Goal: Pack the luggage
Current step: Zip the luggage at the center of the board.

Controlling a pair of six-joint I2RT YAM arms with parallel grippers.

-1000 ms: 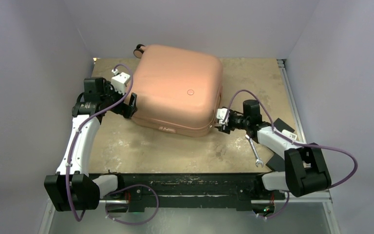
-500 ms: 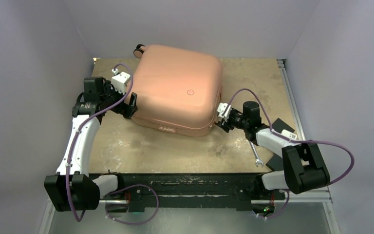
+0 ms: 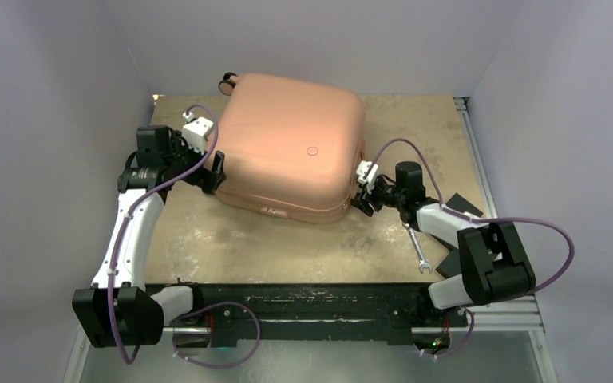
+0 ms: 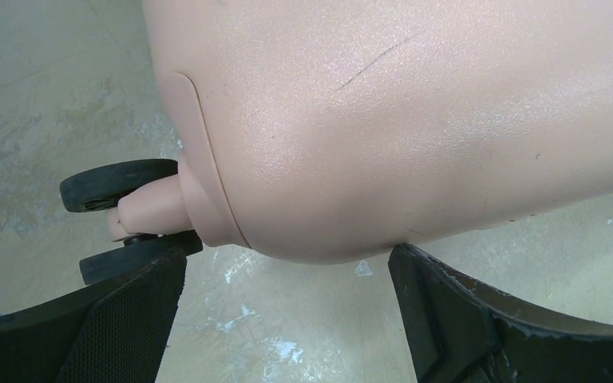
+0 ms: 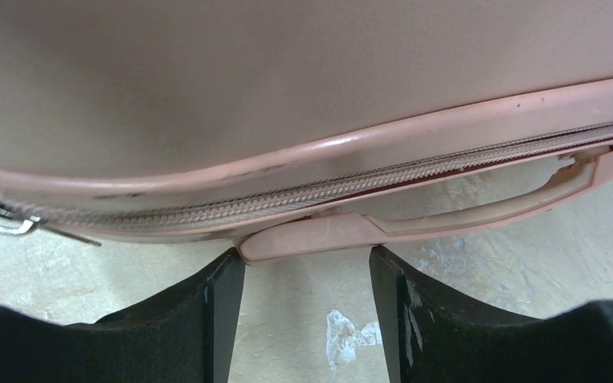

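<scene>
Mottled tan tabletop [image 3: 271, 247]. Lying directly on it: closed salmon-pink luggage [image 3: 291, 144], flat at far centre; silver wrench [image 3: 417, 249], near right; flat black pads [image 3: 452, 262] beside the right edge.

walls [image 3: 48, 80]: plain pale lilac | tabletop [image 3: 247, 247]: mottled tan, scuffed | light: even

Both arms angled inward, left gripper [image 3: 214, 175] spread wide, right gripper [image 3: 362, 203] half-spread, seemingly gripping nothing.
</scene>
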